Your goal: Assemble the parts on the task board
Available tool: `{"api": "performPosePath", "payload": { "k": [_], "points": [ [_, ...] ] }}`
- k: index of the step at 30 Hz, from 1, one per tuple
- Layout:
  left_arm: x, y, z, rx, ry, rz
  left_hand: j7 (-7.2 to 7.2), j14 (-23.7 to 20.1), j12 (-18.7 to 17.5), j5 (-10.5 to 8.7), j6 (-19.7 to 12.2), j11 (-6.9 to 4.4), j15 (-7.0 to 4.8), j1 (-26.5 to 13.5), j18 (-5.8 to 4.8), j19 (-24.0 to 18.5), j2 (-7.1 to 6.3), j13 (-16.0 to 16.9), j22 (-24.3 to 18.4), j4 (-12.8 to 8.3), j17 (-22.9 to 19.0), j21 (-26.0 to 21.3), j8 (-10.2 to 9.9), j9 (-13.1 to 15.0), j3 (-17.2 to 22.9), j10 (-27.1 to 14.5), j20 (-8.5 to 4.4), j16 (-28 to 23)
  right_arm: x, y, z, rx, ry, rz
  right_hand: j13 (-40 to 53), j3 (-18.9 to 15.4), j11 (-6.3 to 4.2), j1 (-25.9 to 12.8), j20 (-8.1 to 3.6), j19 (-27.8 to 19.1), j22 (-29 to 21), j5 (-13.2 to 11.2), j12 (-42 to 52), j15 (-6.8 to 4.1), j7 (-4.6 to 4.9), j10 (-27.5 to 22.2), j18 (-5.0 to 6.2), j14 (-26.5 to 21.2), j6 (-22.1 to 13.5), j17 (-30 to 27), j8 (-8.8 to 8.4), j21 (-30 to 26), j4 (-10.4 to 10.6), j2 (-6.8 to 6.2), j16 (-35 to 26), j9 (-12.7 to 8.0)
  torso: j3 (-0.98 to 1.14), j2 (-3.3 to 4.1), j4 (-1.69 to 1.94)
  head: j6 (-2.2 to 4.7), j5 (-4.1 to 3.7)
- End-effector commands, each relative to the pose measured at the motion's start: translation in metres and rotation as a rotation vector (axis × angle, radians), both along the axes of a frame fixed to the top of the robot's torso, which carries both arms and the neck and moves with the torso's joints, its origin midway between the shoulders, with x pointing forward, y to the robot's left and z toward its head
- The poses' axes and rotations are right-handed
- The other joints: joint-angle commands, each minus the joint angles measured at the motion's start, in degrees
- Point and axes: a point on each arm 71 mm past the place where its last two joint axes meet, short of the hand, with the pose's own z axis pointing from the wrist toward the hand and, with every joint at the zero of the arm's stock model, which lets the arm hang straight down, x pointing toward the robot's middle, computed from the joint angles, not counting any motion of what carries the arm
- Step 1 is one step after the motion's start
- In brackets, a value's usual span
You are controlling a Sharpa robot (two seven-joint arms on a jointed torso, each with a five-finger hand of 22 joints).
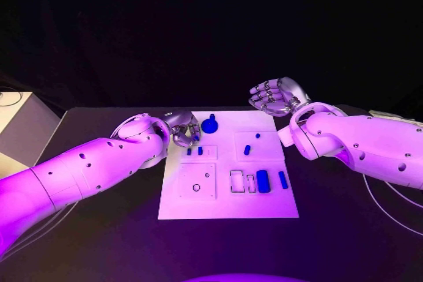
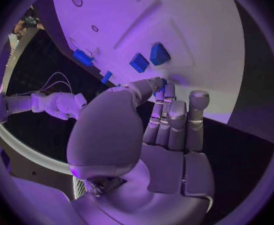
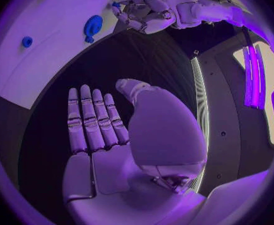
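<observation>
The left hand rests at the white board's far-left corner, fingers curled with tips close to two small blue parts; I cannot tell whether it pinches anything. The right hand hovers spread and empty beyond the board's far corner, over the desk.

Left hand fingertips in view

The left hand hovers over the task board's far left corner, near a round blue part; the right hand (fingers curled) hangs beyond the board's far right corner.
</observation>
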Motion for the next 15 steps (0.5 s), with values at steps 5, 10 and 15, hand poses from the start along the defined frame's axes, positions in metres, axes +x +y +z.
{"api": "performPosePath", "payload": {
  "k": [5, 10, 15],
  "points": [
    [-0.0016, 0.0004, -0.0042, 0.008, 0.019, -0.003, 0.39, -1.2, -0.9, -0.18, -1.5, 0.63, 0.19, -0.8, -0.28, -1.3, -0.53, 0.2, -1.2, 0.1, -1.5, -1.2, -1.4, -0.4, -0.5, -0.8, 0.30, -0.5, -0.0003, 0.0010, 0.0003, -0.007, -0.008, 0.014, 0.0, -0.2, 0.05, -0.4, 0.15, -0.1, 0.0, 0.3, -0.3, 0.17, 3.83, 0.4, 0.65, 0.2, 0.2, 0.0, -0.21, -0.1, -0.2, 0.02, -0.4, -0.1, -0.03, 0.02, 0.00, 0.09, -0.20],
    [-0.0011, 0.0012, -0.0033, -0.003, 0.009, 0.003, 0.90, -3.5, -1.9, -0.13, -4.2, 1.40, 0.85, -1.2, 0.09, -2.9, -1.17, 0.2, -2.9, 0.2, -5.0, -2.8, -3.5, -1.1, -0.4, -3.4, 0.88, -1.6, -0.0003, 0.0017, 0.0001, -0.008, -0.004, 0.018, 0.0, -0.3, 0.07, -0.4, 0.16, -0.1, -0.2, 0.3, -0.4, 0.19, 3.85, 0.4, 0.64, 0.2, 0.2, -0.1, -0.28, -0.1, -0.3, -0.08, -0.4, -0.1, -0.06, 0.02, 0.02, 0.11, -0.23],
    [-0.0010, 0.0017, -0.0032, -0.005, 0.008, 0.006, 1.05, -3.8, -1.9, -0.13, -4.9, 1.53, 0.99, -1.2, 0.12, -3.0, -1.27, 0.3, -3.1, 0.3, -5.4, -3.0, -4.0, -1.4, -0.4, -3.7, 1.03, -1.6, 0.0009, -0.0001, -0.0002, -0.010, -0.004, 0.011, 0.0, -0.3, 0.08, -0.2, 0.17, -0.2, -0.3, 0.1, -0.6, 0.21, 3.87, 0.4, 0.63, 0.2, 0.2, -0.3, -0.38, -0.1, -0.6, -0.26, -0.6, -0.2, -0.04, 0.02, 0.06, 0.04, -0.18]
  ]
}}
